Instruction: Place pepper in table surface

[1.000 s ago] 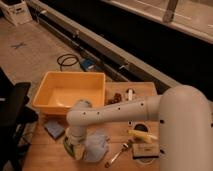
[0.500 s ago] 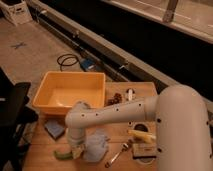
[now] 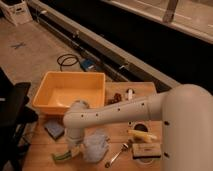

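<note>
The pepper (image 3: pixel 62 156) is a slim green piece low at the front left of the wooden table surface (image 3: pixel 115 135); it looks to be on or just above the wood. My gripper (image 3: pixel 74 149) is at the end of the white arm (image 3: pixel 115 115), pointing down right at the pepper's right end. The gripper's fingers show below the arm's wrist, shut on the pepper.
A yellow tub (image 3: pixel 70 90) stands at the back left. A blue sponge (image 3: pixel 54 129) lies left of the arm and a pale crumpled piece (image 3: pixel 95 145) right of the gripper. A spoon (image 3: pixel 117 155), a dark sponge (image 3: pixel 147 150) and small brown items (image 3: pixel 116 98) lie further right. A black chair (image 3: pixel 12 110) stands left of the table.
The wrist has stayed roughly in place near the table's front-left corner, and the gripper has closed on the pepper, close to the wood.
</note>
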Motion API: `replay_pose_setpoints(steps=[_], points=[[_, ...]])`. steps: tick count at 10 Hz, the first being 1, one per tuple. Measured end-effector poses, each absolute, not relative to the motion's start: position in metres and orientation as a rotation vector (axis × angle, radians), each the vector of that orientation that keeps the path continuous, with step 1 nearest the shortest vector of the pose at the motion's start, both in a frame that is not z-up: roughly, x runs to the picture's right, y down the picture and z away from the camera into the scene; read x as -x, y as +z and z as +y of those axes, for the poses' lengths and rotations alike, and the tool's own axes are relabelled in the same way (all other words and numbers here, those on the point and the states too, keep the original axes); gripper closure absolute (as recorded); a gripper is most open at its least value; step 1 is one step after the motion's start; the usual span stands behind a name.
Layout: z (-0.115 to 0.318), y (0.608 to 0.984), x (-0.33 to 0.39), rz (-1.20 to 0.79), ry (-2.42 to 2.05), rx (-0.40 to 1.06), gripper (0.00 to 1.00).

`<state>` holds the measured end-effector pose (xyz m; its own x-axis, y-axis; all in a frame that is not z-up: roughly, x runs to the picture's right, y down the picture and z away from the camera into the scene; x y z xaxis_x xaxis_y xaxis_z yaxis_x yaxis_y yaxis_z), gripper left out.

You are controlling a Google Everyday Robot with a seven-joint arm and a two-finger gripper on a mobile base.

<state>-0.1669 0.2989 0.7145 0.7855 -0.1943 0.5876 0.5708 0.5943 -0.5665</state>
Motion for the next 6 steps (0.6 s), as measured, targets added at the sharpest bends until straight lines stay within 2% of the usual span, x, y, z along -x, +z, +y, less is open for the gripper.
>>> replay_pose_setpoints(steps=[6], points=[[0.212,0.657,0.163,-0.543,-0.518,0.634,1.00]])
